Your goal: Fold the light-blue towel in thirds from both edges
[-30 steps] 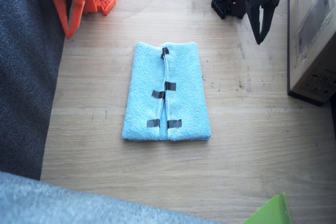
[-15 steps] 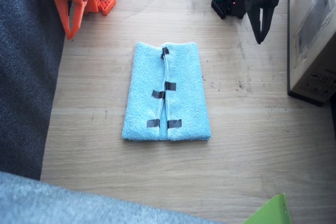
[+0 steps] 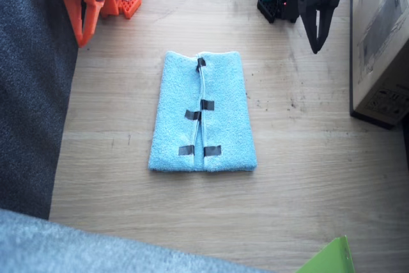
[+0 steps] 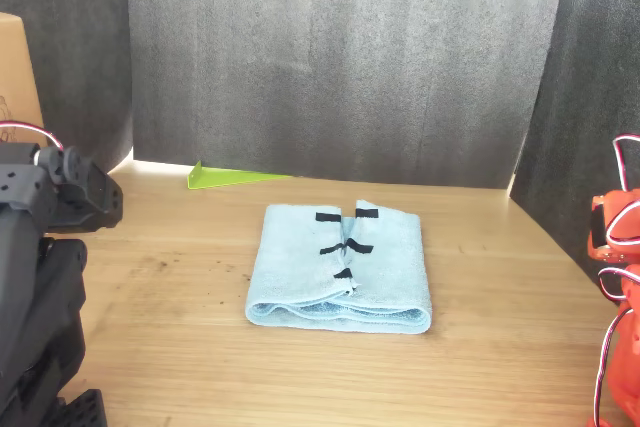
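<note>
Light-blue towel (image 3: 203, 114) lying flat near the middle of a wooden table (image 3: 307, 158), already folded in from both sides. Two short edges (image 3: 200, 107) meeting along a centre seam, each marked with small black tape strips (image 3: 208, 150); strips sitting in pairs on either side of the seam. In the front view, same towel (image 4: 340, 267) seen end-on, with layered folds showing at its near edge and tape strips (image 4: 346, 247) along the top. Right arm, orange, parked at the table's far corner, well apart from the towel, its right gripper (image 3: 82, 33) hanging point-down with the jaws together and nothing between them. Left arm, black, parked at the opposite far corner, also well apart from the towel, its left gripper (image 3: 316, 41) hanging down with jaws drawn to a point and nothing held. Cardboard box (image 3: 382, 43) beside the left arm at the table's edge. Dark grey fabric (image 3: 32, 94) draped alongside the right arm's side. Green sheet (image 3: 329, 259) poking in at the near edge; in the front view, the same green sheet (image 4: 235, 178) at the far edge beneath a dark backdrop (image 4: 340, 57).
</note>
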`<state>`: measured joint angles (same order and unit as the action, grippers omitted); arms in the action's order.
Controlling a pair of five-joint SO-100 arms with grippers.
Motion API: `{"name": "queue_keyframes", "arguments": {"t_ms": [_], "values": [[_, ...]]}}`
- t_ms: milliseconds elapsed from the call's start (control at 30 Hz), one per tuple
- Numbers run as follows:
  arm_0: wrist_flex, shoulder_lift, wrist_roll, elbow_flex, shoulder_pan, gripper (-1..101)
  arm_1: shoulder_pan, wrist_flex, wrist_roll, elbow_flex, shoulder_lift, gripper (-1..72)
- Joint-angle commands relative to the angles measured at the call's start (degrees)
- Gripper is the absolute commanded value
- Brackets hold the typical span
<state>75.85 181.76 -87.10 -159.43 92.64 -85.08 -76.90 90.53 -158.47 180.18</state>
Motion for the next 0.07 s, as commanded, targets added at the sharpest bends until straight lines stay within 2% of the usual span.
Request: {"name": "queue_keyframes", "arguments": {"t_ms": [0,33], "values": [[0.88,0.35,-0.26,0.35,1.14,0,-0.44,-1.05,0.88,0.09,0.26,0.0],[0.88,0.35,-0.35,0.35,1.05,0,-0.35,-1.05,0.97,0.09,0.26,0.0]]}}
